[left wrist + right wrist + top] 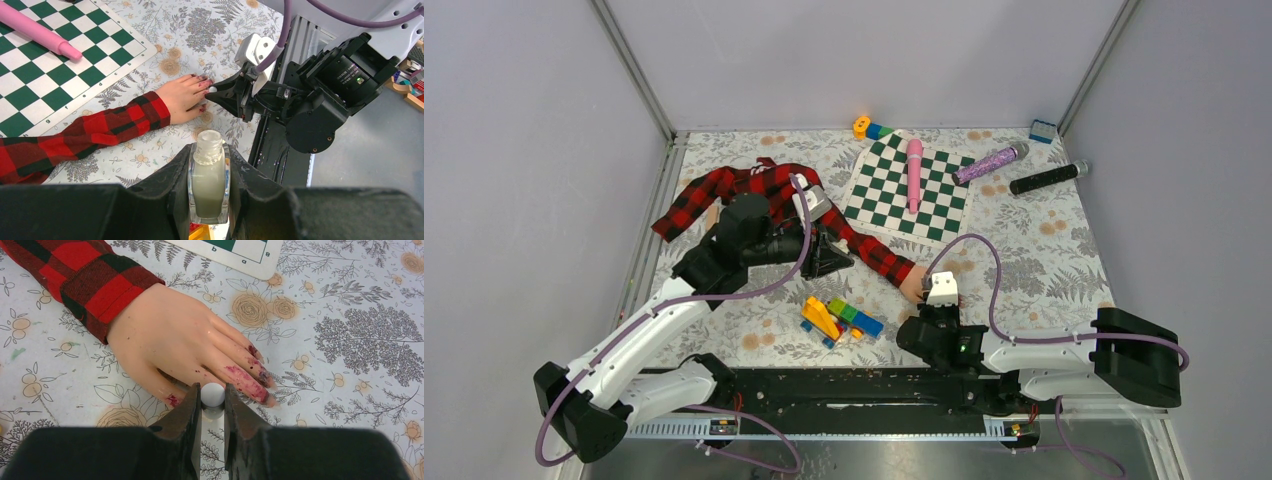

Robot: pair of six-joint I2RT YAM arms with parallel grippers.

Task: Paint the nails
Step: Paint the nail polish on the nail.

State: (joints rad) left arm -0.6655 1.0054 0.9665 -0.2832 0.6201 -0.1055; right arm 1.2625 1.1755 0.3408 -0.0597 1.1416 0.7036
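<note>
Nails (262, 376) lie just beyond the right tool (212, 392).

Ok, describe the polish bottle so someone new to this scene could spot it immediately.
On the floral-print table, follow the white left arm to the left gripper. Clamped in it is a small clear glass bottle of pale liquid, its neck uncapped. Unlike the bright plastic toy bricks nearby, it is see-through.

surface: floral-print table (1044, 250) | on it: checkerboard mat (879, 195), plaid-sleeved mannequin hand (170, 340), toy bricks (839, 318)
</note>
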